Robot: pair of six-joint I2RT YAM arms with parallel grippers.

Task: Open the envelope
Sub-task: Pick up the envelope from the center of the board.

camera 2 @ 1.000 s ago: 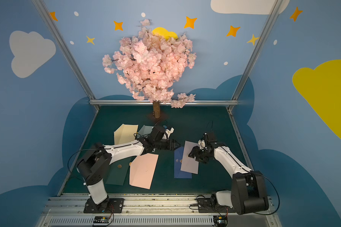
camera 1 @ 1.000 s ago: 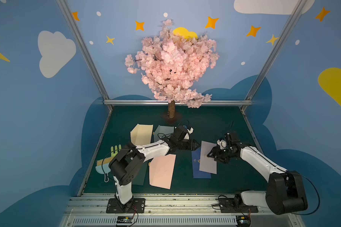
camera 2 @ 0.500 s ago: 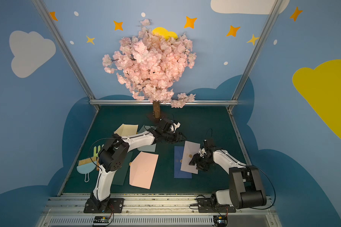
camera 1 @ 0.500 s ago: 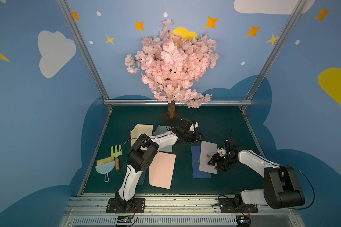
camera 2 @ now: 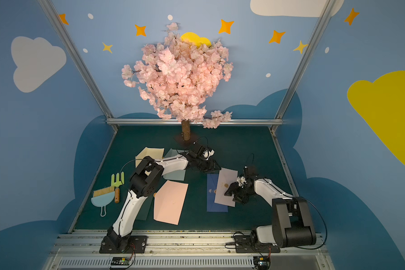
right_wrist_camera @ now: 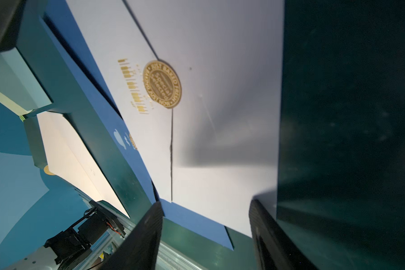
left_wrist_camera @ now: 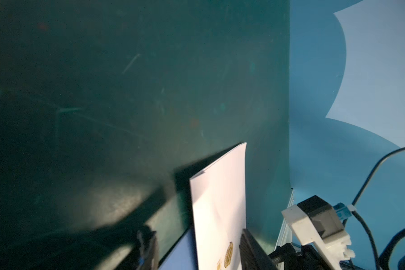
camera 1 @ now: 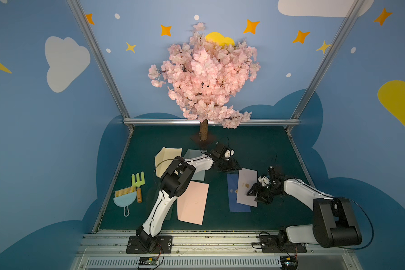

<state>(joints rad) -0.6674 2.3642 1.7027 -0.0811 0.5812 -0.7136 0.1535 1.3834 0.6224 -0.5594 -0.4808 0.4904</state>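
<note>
On the near left of the green table (camera 1: 255,145) lie a light blue dustpan (camera 1: 124,202) with a brush (camera 1: 125,192) and, just beside them, a green hand rake (camera 1: 138,181). Farther in are a cream envelope (camera 1: 165,156) and a pale teal envelope (camera 1: 192,155), both partly covered by the left arm. A pink envelope (camera 1: 192,203) lies nearer, just right of that arm. A pink blossom tree (camera 1: 206,77) stands at the far middle.

The left gripper (camera 1: 237,167) reaches to the far left corner of the lavender envelope (camera 1: 246,187). Its jaws stand partly apart with nothing clamped between them, and the left wrist view shows that corner lifted a little above its shadow.

The lavender envelope lies right of centre, overlapping the right side of a blue envelope (camera 1: 232,198). Its flap (right_wrist_camera: 220,70) is down, and a round gold seal (right_wrist_camera: 161,84) sits on the flap's point.

The right gripper (camera 1: 253,196) is at the envelope's right edge, near the seal. Its jaws are spread moderately wide and hold nothing. In the right wrist view its fingers (right_wrist_camera: 145,236) frame the near end of the envelope. Whether they touch the paper cannot be told.
</note>
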